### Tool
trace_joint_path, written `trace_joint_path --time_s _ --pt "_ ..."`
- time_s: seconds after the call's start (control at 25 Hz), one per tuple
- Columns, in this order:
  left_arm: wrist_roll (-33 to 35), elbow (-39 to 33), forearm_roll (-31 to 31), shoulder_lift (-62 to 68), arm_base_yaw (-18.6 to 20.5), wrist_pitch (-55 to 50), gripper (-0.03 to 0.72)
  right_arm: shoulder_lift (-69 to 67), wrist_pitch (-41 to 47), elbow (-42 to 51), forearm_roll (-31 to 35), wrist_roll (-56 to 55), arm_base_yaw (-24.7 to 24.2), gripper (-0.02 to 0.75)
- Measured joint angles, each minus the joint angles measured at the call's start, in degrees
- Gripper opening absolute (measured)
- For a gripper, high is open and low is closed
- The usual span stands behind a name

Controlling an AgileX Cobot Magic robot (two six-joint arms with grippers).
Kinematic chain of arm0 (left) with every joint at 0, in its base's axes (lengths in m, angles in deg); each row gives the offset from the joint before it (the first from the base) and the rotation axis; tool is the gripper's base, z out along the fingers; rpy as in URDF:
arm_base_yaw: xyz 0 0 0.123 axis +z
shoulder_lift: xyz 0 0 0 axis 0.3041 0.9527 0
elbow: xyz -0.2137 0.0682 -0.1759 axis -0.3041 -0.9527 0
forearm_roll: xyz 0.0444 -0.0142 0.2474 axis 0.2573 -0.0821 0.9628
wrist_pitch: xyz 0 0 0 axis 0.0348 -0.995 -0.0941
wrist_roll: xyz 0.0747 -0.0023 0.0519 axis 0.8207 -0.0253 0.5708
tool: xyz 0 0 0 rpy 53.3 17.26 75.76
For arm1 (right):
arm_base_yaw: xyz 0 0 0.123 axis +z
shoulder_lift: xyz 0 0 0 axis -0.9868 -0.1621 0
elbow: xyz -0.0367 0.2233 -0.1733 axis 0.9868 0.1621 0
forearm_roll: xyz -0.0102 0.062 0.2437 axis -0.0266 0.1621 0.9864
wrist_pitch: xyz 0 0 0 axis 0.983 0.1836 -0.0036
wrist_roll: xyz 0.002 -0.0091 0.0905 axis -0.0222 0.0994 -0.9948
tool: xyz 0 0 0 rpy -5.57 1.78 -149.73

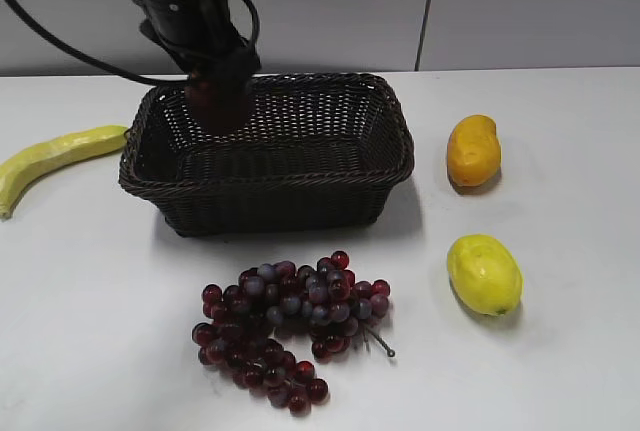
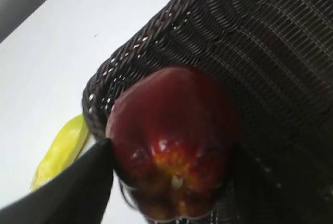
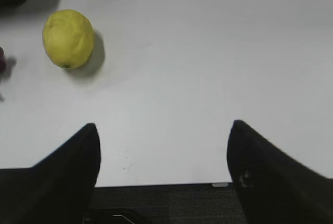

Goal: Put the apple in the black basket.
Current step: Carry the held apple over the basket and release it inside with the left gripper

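Observation:
The dark maroon-red apple (image 2: 174, 141) fills the left wrist view, held between my left gripper's (image 2: 171, 177) fingers. In the exterior view the left gripper (image 1: 215, 91) holds the apple (image 1: 207, 101) over the left end of the black basket (image 1: 300, 186), just above its rim. The basket's woven wall and rim show behind the apple in the left wrist view (image 2: 260, 52). My right gripper (image 3: 162, 151) is open and empty over bare table near the front edge; it is out of the exterior view.
A bunch of dark red grapes (image 1: 285, 326) lies in front of the basket. A yellow-green banana (image 1: 55, 156) lies left of it, also in the left wrist view (image 2: 60, 151). An orange mango (image 1: 472, 151) and a yellow lemon (image 1: 484, 273) (image 3: 67, 38) lie to the right.

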Motion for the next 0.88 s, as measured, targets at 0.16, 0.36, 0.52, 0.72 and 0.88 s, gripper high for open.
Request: trace_joint_path --time_s 0.16,0.36,0.52,0.72,0.88 --pt "0.00 0.35 -1.94 3.65 -0.26 0.05 0.505 0.00 0.01 0.00 0.00 0.00 0.00 0.571" --pt "0.00 0.40 -6.08 5.22 -0.26 1.15 0.505 0.00 0.01 0.00 0.00 0.00 0.00 0.571" --pt "0.00 0.47 -7.67 5.22 -0.26 1.61 0.511 0.00 0.01 0.00 0.00 0.00 0.00 0.571" --pt "0.00 0.60 -7.67 5.22 -0.26 -0.24 0.666 0.00 0.01 0.00 0.00 0.00 0.00 0.571" --pt "0.00 0.60 -6.82 3.44 -0.26 -2.17 0.677 0.00 0.01 0.00 0.00 0.00 0.00 0.571"
